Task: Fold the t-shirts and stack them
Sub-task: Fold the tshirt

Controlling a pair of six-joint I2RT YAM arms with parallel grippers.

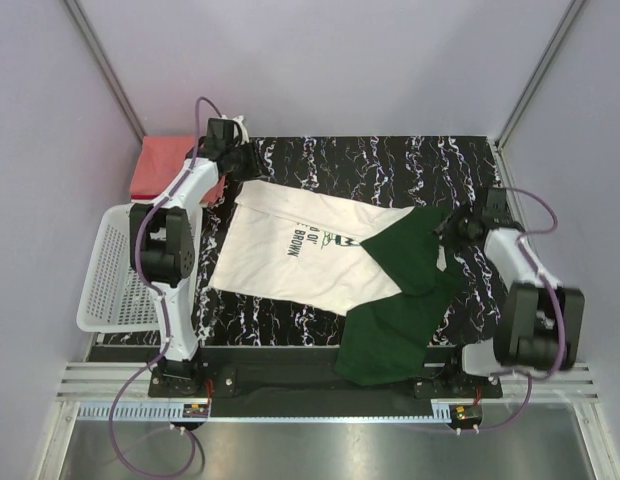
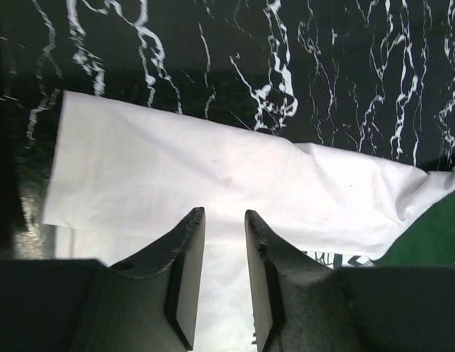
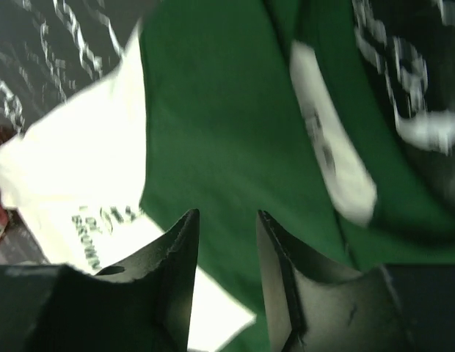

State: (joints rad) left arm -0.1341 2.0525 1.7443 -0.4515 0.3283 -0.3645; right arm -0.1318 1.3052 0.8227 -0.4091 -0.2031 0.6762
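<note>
Two shirts on table: cream shirt spread out, red shirt at far-left corner. Left gripper above white cloth, right gripper above green cloth, both parted, gripping nothing.

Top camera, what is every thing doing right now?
cream-white t-shirt, lying flat, partly folded
salmon-red t-shirt, folded, far left corner
basket, upright at the table's left edge
left gripper, open, holding nothing
right gripper, open, holding nothing

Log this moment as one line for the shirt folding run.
left gripper: open, above cream-white shirt, white edge | right gripper: open, above its dark green part | salmon-red shirt: far-left corner, not stacked
</note>
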